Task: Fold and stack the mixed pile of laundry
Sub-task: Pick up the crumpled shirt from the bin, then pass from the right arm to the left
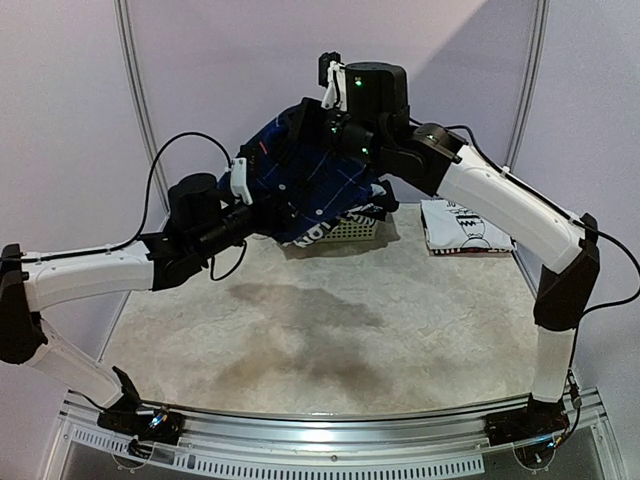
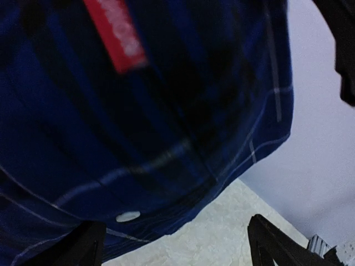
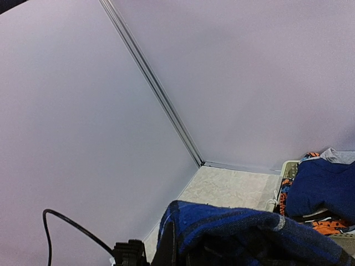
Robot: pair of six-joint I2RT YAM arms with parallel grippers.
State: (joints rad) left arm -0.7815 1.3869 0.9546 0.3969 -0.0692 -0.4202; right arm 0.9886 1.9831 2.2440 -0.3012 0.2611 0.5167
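The blue-and-black plaid shirt hangs bunched in the air at the back of the table, over the basket. My right gripper is at its top edge and shut on it. In the right wrist view the plaid cloth drapes over the jaws and partly hides them. My left gripper is at the shirt's lower left side. In the left wrist view its fingers stand wide apart, open, under the shirt's hem, which has a white button and a red label. More of the laundry pile lies in the basket: a navy garment and an orange piece.
A white slatted basket stands at the back centre beneath the shirt. To its right lies a folded white piece with dark print. Pale walls close the back and sides. A black cable loops by the left arm.
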